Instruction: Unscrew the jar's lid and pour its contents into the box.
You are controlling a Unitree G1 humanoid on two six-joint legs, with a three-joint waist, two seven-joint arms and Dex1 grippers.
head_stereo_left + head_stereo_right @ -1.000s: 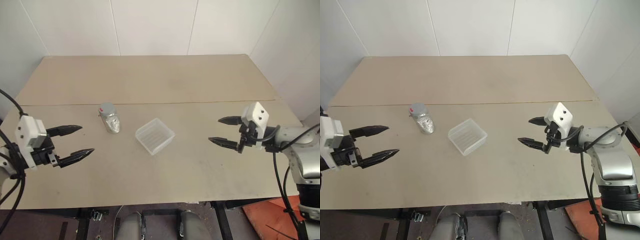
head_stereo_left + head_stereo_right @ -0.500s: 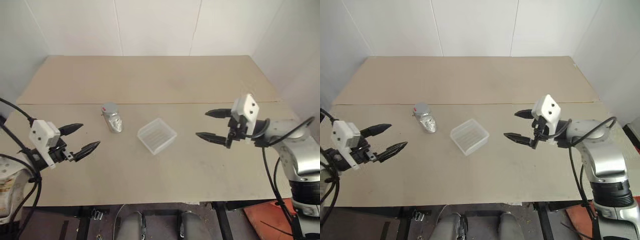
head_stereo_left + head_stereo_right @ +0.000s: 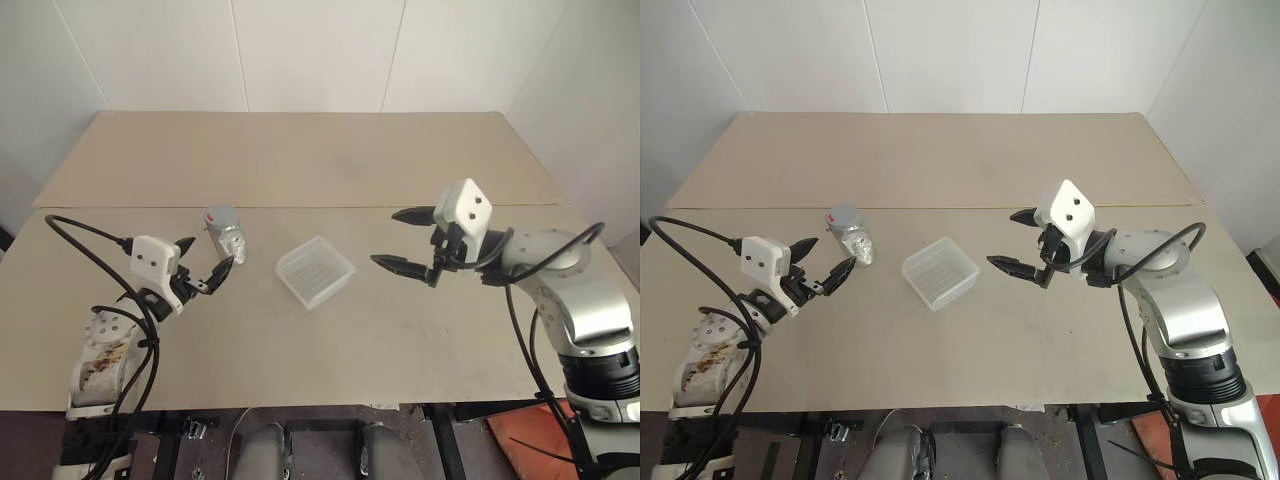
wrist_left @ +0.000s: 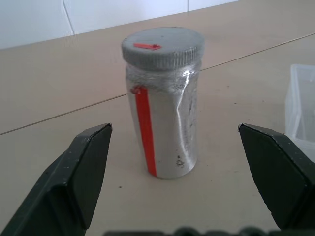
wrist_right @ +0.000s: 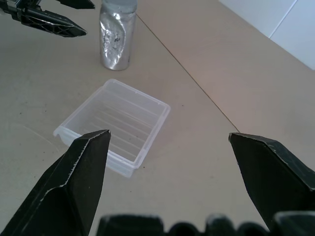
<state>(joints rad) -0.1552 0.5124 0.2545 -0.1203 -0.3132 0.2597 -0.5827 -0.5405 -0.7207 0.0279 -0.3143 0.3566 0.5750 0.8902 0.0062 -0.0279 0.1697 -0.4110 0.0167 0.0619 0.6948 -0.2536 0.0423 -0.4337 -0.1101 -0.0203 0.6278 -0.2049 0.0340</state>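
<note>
- White wall panels close off the far side of a pale tan tabletop, which is made of two boards with a seam running left to right across the middle.
- The jar stands upright on the left part of the tabletop, just on the near side of the seam; its crinkled silvery body carries a red stripe down one side.
- The lid is still screwed on, grey with a small red mark on top, so the contents cannot be seen.
- The box sits empty to the right of the jar, near it but apart, turned corner-on to the robot.
- The left gripper is on the near left side of the jar, pointing at it. Its jaws are spread wide, wider than the jar, and hold nothing; in the left wrist view the jar stands between the two fingers but beyond their tips, untouched.
- The right gripper hovers to the right of the box, aimed toward it, jaws likewise wide apart and empty.
- Judged from this, the step in hand is the approach to grasp the jar; unscrewing has not begun.
- The next move probably calls for the left gripper to advance until the body sits between its fingers, then close gently, since the foil-like wall looks easy to dent or tip.
- The right gripper would then need to come over to the lid to twist it.
</note>
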